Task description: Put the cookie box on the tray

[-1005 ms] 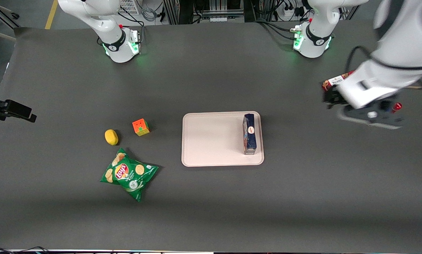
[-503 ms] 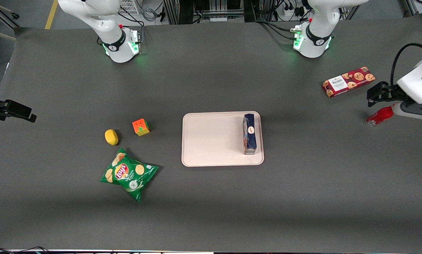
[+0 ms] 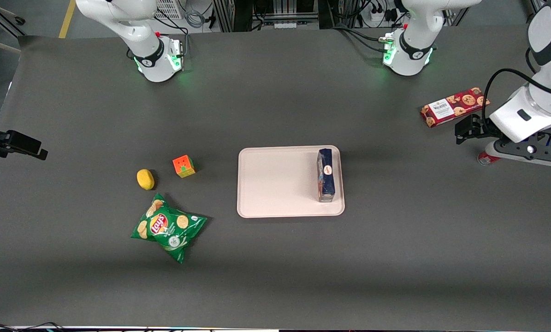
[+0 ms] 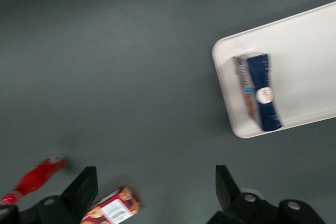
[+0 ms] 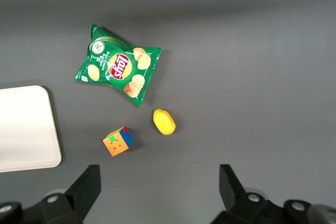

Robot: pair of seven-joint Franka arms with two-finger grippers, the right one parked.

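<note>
- A dark grey tabletop (image 3: 275,276) fills the front view; racks and cables line the top edge of the frame.
- The pale tray (image 3: 275,184) lies flat at the centre of the frame, long sides running across it.
- A blue box (image 3: 326,174) rests on the tray, along the tray's short edge nearest the working arm's end, just inside the rim.
- The gripper (image 3: 462,127) hangs over the tabletop at the right edge of the frame, well apart from the tray. Its jaws are spread wide and hold nothing.
- A red box (image 3: 455,107) lies just above the gripper in the frame; a red bottle (image 3: 486,158) shows partly under the arm.
- At centre left, a yellow lemon (image 3: 145,179) and a colour cube (image 3: 184,166) sit near each other; a green chip bag (image 3: 168,227) lies below them.
- Wide bare tabletop runs across the bottom of the frame and between the tray and gripper.
</note>
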